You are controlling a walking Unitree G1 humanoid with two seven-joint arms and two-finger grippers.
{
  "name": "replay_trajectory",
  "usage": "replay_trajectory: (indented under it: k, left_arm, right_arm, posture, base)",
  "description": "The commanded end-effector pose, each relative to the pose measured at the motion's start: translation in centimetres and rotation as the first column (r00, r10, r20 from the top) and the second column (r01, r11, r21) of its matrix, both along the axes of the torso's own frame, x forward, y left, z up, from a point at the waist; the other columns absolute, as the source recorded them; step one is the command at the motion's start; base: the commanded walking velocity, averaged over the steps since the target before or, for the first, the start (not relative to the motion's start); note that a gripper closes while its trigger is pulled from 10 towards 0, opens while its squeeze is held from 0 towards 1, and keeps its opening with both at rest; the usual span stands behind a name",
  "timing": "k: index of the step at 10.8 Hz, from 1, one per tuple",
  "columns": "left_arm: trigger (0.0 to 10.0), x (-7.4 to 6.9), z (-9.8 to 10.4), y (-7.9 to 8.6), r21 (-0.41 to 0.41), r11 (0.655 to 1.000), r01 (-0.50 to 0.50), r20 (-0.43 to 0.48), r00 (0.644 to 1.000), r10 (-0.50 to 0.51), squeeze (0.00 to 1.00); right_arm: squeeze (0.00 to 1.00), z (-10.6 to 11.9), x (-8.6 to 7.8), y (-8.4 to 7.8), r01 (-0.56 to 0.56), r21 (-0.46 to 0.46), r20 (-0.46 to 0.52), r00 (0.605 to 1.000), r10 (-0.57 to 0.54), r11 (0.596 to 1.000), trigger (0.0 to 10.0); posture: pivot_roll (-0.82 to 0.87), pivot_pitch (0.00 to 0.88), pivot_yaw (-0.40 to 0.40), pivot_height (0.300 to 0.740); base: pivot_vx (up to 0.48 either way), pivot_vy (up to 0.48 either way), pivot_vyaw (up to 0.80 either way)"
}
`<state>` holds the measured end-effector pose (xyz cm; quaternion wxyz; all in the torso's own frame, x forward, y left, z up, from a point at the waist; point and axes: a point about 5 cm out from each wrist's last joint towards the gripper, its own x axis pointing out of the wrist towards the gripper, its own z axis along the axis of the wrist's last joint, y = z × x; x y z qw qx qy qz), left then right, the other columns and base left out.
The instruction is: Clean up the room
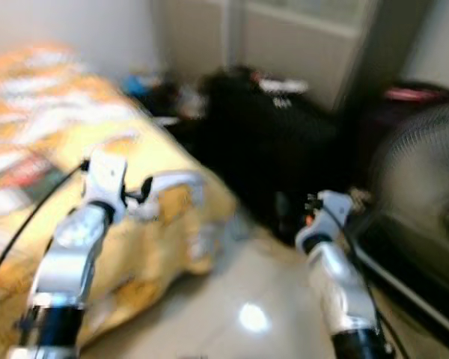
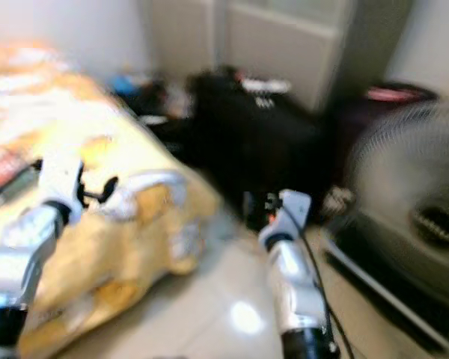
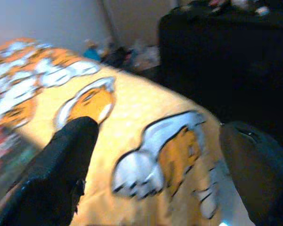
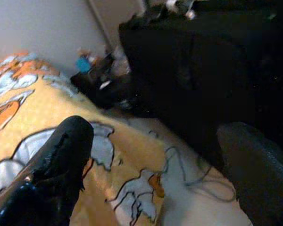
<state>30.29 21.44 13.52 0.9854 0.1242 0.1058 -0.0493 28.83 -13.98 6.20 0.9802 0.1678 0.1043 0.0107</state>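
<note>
The head views are blurred, so the robot is probably walking or turning rather than handling anything. Both arms are raised in front of it. The left end effector (image 3: pixel 155 155) hovers over the corner of the bed (image 1: pixel 52 120), which is covered in a yellow cartoon-print blanket (image 3: pixel 132 108); its two black fingers (image 3: pixel 61 165) are spread wide with nothing between them. The right end effector (image 4: pixel 151 165) points past the bed's corner toward the floor (image 1: pixel 232 299) and is likewise released and empty.

Judged from this, the tidying has barely begun or is between pickups. A heap of small clutter (image 4: pixel 99 70) lies on the floor in the far corner by the wall, beside a large black bulk (image 1: pixel 269 142) with a few small items on top; what each item is cannot be made out. A fan (image 2: pixel 411 194) stands on the right. Nothing is held, so the clutter is left to collect.
</note>
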Motion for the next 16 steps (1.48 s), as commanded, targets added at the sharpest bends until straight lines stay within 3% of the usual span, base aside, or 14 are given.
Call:
replay_trajectory:
  k: [1, 2, 3, 5, 6, 7, 8, 10, 13, 15, 16]
  left_arm:
    - [10.0, 0.1, 0.0, 0.2, 0.006, 1.0, 0.0, -0.007, 1.0, 0.0, 0.37]
    - [10.0, 0.1, -0.1, 0.1, 0.0, 1.0, 0.006, -0.01, 1.0, -0.006, 0.34]
    - [10.0, -0.1, -0.5, -0.6, -0.018, 1.0, 0.024, -0.016, 1.0, -0.024, 0.0]
    - [10.0, -0.2, -0.4, -0.7, 0.006, 1.0, 0.007, 0.029, 1.0, -0.007, 0.0]
    - [10.0, -0.4, -0.5, -0.9, -0.023, 1.0, 0.011, 0.033, 0.999, -0.01, 0.0]
    - [10.0, -0.5, -0.7, -0.9, -0.03, 1.0, 0.006, 0.026, 1.0, -0.006, 0.0]
    - [10.0, -1.0, -1.2, -0.9, -0.036, 0.999, -0.022, 0.019, 1.0, 0.023, 0.0]
    - [10.0, -1.2, -1.5, -0.8, -0.041, 0.998, -0.046, 0.03, 0.998, 0.047, 0.0]
    - [10.0, -1.3, -1.3, -0.5, -0.037, 0.997, -0.068, 0.045, 0.997, 0.07, 0.0]
    - [10.0, -1.4, -1.4, -1.3, -0.05, 0.997, -0.06, 0.054, 0.997, 0.063, 0.0]
    - [10.0, -1.4, -1.5, -1.5, -0.059, 0.997, -0.054, 0.054, 0.997, 0.057, 0.0]
  right_arm:
    - [1.0, 0.2, 0.3, -0.1, 0.003, 0.008, 0.008, 1.0, -0.003, 1.0, 10.0]
    - [1.0, 0.3, 0.4, -0.1, 0.004, 0.006, 0.011, 1.0, -0.004, 1.0, 10.0]
    - [1.0, 0.6, 0.7, -0.4, 0.009, 0.002, 0.019, 1.0, -0.009, 1.0, 10.0]
    - [1.0, 1.0, 0.9, 0.4, -0.044, -0.015, 0.036, 0.998, 0.044, 0.999, 10.0]
    - [1.0, 1.2, 0.8, 0.9, -0.069, -0.026, 0.046, 0.996, 0.071, 0.997, 10.0]
    - [0.68, 1.3, 0.8, 1.1, -0.085, -0.036, 0.043, 0.995, 0.086, 0.996, 10.0]
    - [0.0, 2.1, 1.0, 0.1, -0.023, -0.15, 0.118, 0.992, 0.041, 0.988, 10.0]
    - [0.0, 2.2, 0.8, -0.5, -0.013, -0.207, 0.115, 0.993, 0.038, 0.978, 10.0]
    - [0.0, 2.0, 0.5, 0.3, -0.071, -0.122, 0.068, 0.995, 0.079, 0.99, 10.0]
    - [0.0, 1.8, 0.4, -0.2, -0.065, -0.204, 0.066, 0.995, 0.08, 0.977, 10.0]
    - [0.0, 1.5, 0.2, -0.4, -0.041, -0.17, 0.038, 0.998, 0.048, 0.985, 10.0]
  posture:
    - [0.04, 0.0, 0.037, 0.74]
    - [0.04, 0.0, 0.039, 0.74]
    - [0.02, 0.0, 0.038, 0.74]
    - [0.04, 0.0, 0.037, 0.74]
    - [0.03, 0.0, 0.039, 0.74]
    - [0.02, 0.0, 0.039, 0.74]
    - [0.03, 0.0, 0.036, 0.74]
    - [0.05, 0.0, 0.006, 0.74]
    - [0.07, 0.0, -0.015, 0.74]
    - [0.09, 0.0, -0.033, 0.74]
    - [0.08, 0.0, -0.03, 0.74]
  base:
    - [0.0, 0.0, 0.8]
    - [0.0, 0.0, 0.8]
    - [0.0, 0.0, 0.8]
    - [0.0, 0.0, 0.4]
    - [0.0, 0.0, 0.0]
    - [0.0, 0.0, 0.0]
    - [0.0, 0.0, 0.0]
    - [0.0, 0.0, 0.0]
    - [0.0, 0.08, 0.0]
    - [0.0, 0.291, 0.0]
    - [0.0, 0.337, 0.0]
